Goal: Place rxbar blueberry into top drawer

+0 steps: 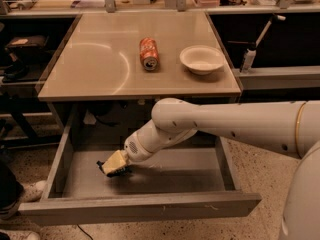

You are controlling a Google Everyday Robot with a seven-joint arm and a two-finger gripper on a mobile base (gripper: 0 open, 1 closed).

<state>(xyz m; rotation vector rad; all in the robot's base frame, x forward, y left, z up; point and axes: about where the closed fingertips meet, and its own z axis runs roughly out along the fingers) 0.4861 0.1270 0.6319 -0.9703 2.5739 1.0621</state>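
Observation:
The top drawer (150, 206) is pulled out below the tan tabletop, with a bare grey bottom. My gripper (113, 166) reaches down into its left half from the right, low over the bottom. Dark wrapper of the rxbar blueberry (118, 172) shows under and between the cream fingers (115, 161), near or on the drawer floor. Most of the bar is hidden by the fingers.
An orange soda can (148, 53) lies on its side on the tabletop (95, 69), with a white bowl (201, 59) to its right. My white arm crosses the drawer's right side. A person's shoe (17, 196) is at the left of the drawer.

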